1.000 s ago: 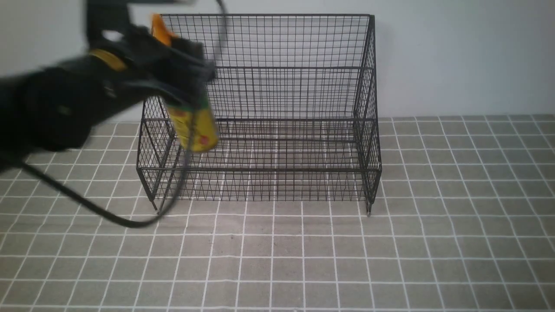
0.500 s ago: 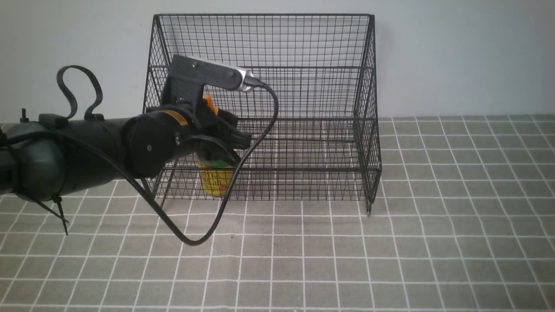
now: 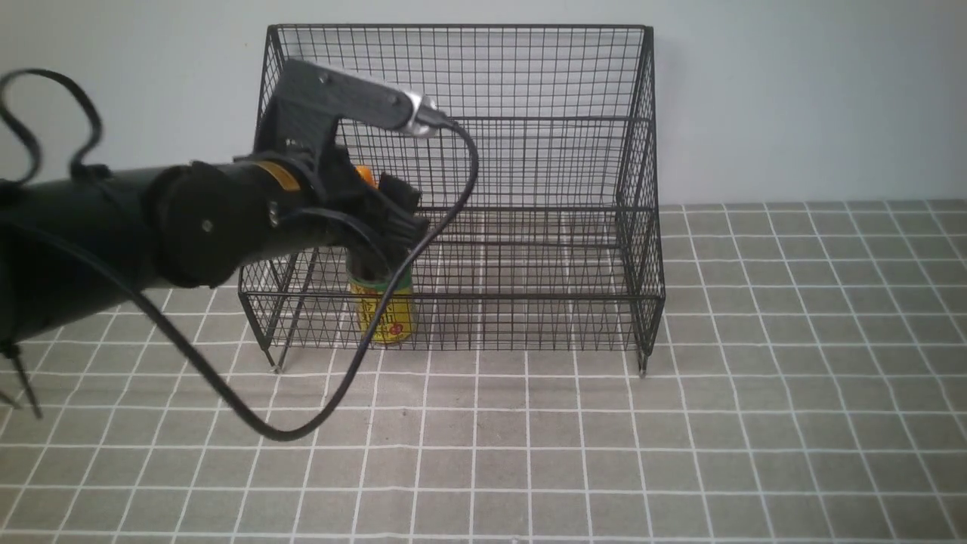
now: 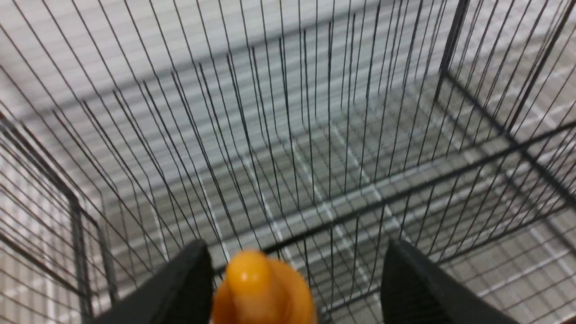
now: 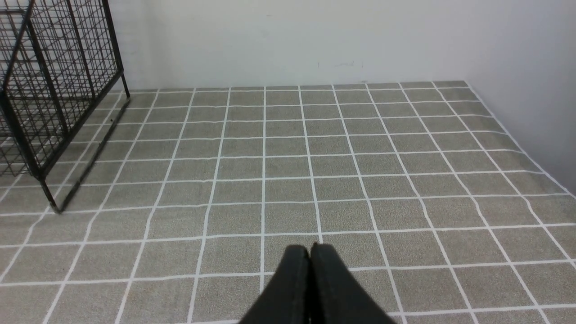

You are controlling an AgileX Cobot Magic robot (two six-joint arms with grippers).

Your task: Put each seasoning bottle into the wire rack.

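The seasoning bottle, with a yellow label and a green band, stands upright in the lower front tier of the black wire rack, towards its left end. Its orange cap shows behind my left gripper. In the left wrist view the gripper is open, with the fingers wide apart. The orange cap sits between them, close beside one finger and well away from the other. The rack's mesh fills that view. My right gripper is shut and empty above the mat.
The rack stands against a pale wall on a grey checked mat. The left arm's cable loops down in front of the rack. The rack's right end shows in the right wrist view, and the mat ends at a wall.
My left arm brought the tilted bottle down from the rack's top left into the lower tier. The bottle now stands upright, the jaws are apart, and the wrist has risen slightly.
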